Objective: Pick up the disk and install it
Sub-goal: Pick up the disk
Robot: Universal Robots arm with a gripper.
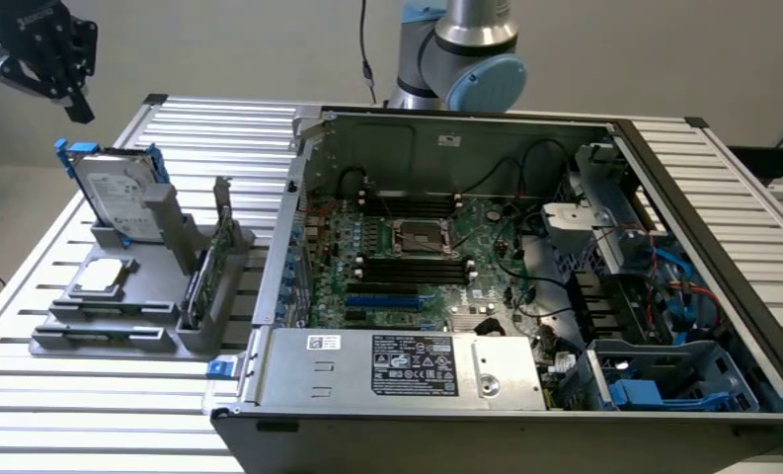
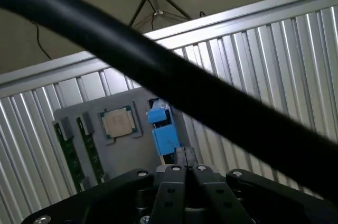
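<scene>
- The fingers (image 2: 180, 157) are clenched tight against each other, with nothing between them.
- The gripper (image 1: 78, 107) hangs in the air at the exterior view's far left. It is above the table's corner and touches nothing.
- In the wrist view the gripper (image 2: 185, 155) points down at a grey plate (image 2: 132, 152), and a blue block (image 2: 165, 131) lies just past the fingertips.
- Beside the block on that plate sits a square chip (image 2: 119, 123). Beyond the chip are two green memory sticks (image 2: 79, 152), side by side.
- A thick black cable (image 2: 174, 94) crosses the wrist view slantwise, close to the camera.
- The disk (image 1: 108, 188) stands on edge in a grey holder (image 1: 167, 306), below the gripper and well apart from it. It leans slightly back, with its label facing the camera and a blue rail along each side.
- In front of the disk, the square chip (image 1: 102, 277) lies flat on the same holder.
- To the exterior view's right of the disk, a green card (image 1: 204, 281) stands upright in a slot of the holder.
- The holder rests on a slatted metal table (image 1: 88, 395), just beside an open computer case (image 1: 707, 247).
- Inside the case are a motherboard (image 1: 411, 252), loose black wires and a blue-lined bay (image 1: 655, 380) at the near corner on the exterior view's right.
- A silver power supply (image 1: 405, 365) with a dark label runs along the case's near edge.
- The arm (image 1: 464, 54) rises behind the case.
</scene>
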